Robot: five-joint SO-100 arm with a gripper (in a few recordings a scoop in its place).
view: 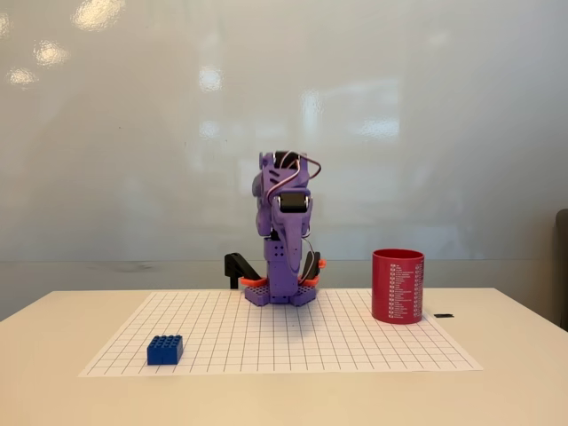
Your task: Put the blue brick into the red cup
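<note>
While the purple 3D-printed arm [284,240] sits folded upright over its base at the back of the gridded white paper mat [355,342], nothing of the task looks started: this reads as the rest pose ahead of the reach. Its hand is tucked somewhere down in the folded body near the orange parts, and I cannot tell whether its fingers are spread or pressed together; nothing looks held. The small bright-blue studded plastic brick [165,350] lies flat, studs up, at the front left corner of the mat in the fixed view, well apart from the arm. The dark-red straight-sided cylindrical cup [398,286] with columns of white print stands upright, mouth up, at the mat's back right, also well apart from the brick and off to the right of the base. Next move, as I judge it: unfold, swing toward the front left, come down over the brick with fingers spread and line them up across its narrow sides. Then a long carry across the mat to the cup, high enough to clear the rim. Nothing stands between brick and cup. Other items: a small black tab [445,315] lies on the pale worktop [515,390] right of the cup, a black clamp piece [238,266] sits left of the base, and a glossy white wall is behind. The brick's far-corner spot may stretch the reach.
</note>
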